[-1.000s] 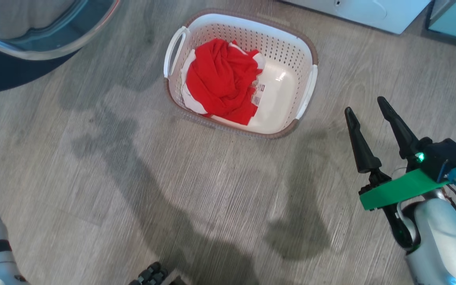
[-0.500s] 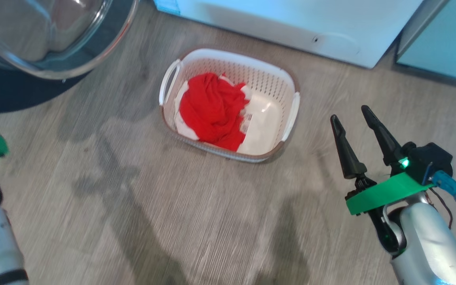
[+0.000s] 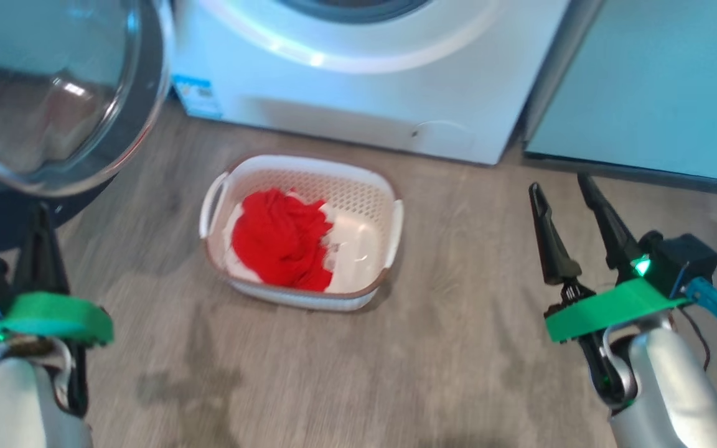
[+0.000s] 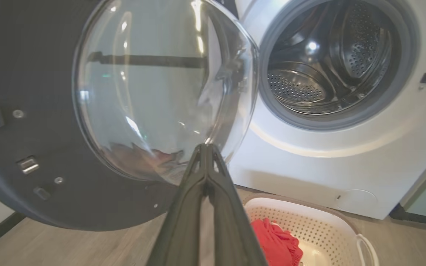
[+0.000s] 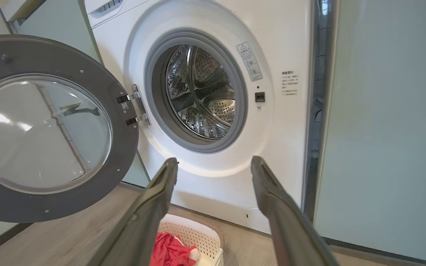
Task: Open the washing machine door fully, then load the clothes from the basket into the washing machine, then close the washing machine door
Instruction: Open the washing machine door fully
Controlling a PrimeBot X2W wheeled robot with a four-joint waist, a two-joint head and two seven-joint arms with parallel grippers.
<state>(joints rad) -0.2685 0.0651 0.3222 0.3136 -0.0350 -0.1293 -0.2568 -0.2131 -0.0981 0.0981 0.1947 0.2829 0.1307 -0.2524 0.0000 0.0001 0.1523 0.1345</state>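
The washing machine door [image 3: 53, 99] stood open at upper left; the basket [image 3: 309, 163] holding the clothes [image 3: 281, 239] lay centre frame, before the washing machine [image 3: 358, 93]. The left claw [image 4: 205, 147] was clenched empty, the right claw [image 3: 557, 183] released at lower right.

Grey wood-grain floor [image 3: 458, 348] meets a pale green cabinet panel [image 3: 645, 81].

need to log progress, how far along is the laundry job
Done: the door is swung wide open, and the washing machine shows an empty drum. In hand: nothing; the left gripper is shut and empty, the right gripper is open, both apart from the basket. Left: the clothes lie in the basket, so loading and closing the door remain.
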